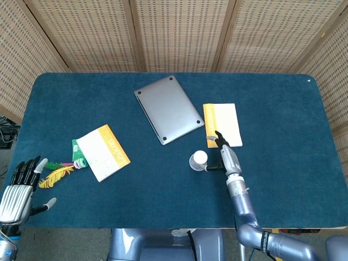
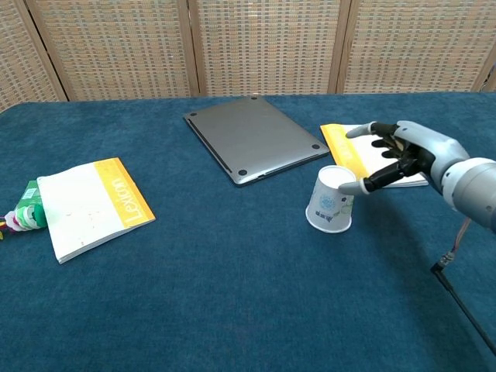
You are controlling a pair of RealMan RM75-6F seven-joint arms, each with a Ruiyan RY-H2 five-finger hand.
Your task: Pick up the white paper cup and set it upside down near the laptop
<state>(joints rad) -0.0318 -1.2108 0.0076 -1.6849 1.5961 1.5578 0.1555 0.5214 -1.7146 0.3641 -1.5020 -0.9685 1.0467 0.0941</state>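
The white paper cup [image 1: 198, 160] [image 2: 332, 200] stands mouth down on the blue cloth, just in front of the closed grey laptop [image 1: 168, 109] [image 2: 256, 138]. My right hand [image 1: 224, 152] [image 2: 397, 151] is to the cup's right with its fingers spread. One fingertip [image 2: 349, 188] reaches to the cup's upturned base; nothing is gripped. My left hand [image 1: 19, 187] hangs open at the table's front left corner, seen only in the head view.
An orange-and-white book [image 1: 222, 125] [image 2: 364, 151] lies right of the laptop, partly under my right hand. A Lexicon booklet [image 1: 103, 152] [image 2: 89, 205], a green packet [image 1: 80, 155] and a yellow feather [image 1: 57, 175] lie at the left.
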